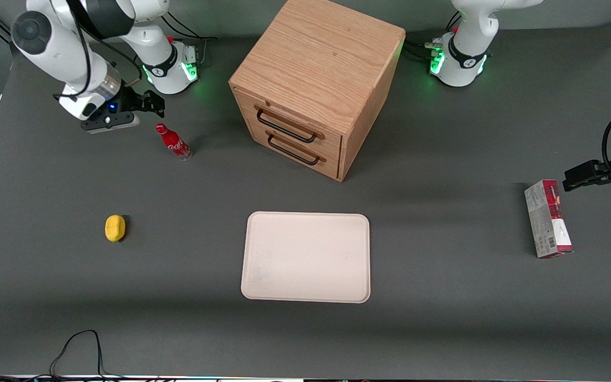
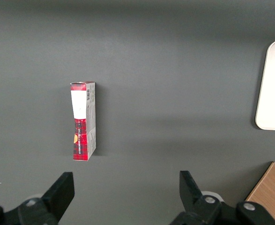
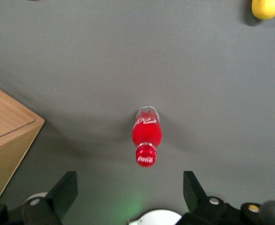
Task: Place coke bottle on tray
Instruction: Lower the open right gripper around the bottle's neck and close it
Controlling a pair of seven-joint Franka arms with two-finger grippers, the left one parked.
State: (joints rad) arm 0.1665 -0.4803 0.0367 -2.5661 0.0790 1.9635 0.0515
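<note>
Fingers (image 3: 66,192) of the gripper (image 3: 128,197) are hanging wide apart above the upright coke bottle (image 3: 146,133), standing far from the tray (image 1: 305,257); light, slick, likely tippy, so gripping mid-body looks best.

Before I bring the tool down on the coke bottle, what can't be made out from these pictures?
- Drawer contents: front view, both drawers of the wooden cabinet are shut.
- Tool height above the coke bottle: right wrist view looks straight down; in the front view the tool is open, nearer the camera than the coke bottle.
- Tray: left wrist view, cut off by the edge.
</note>
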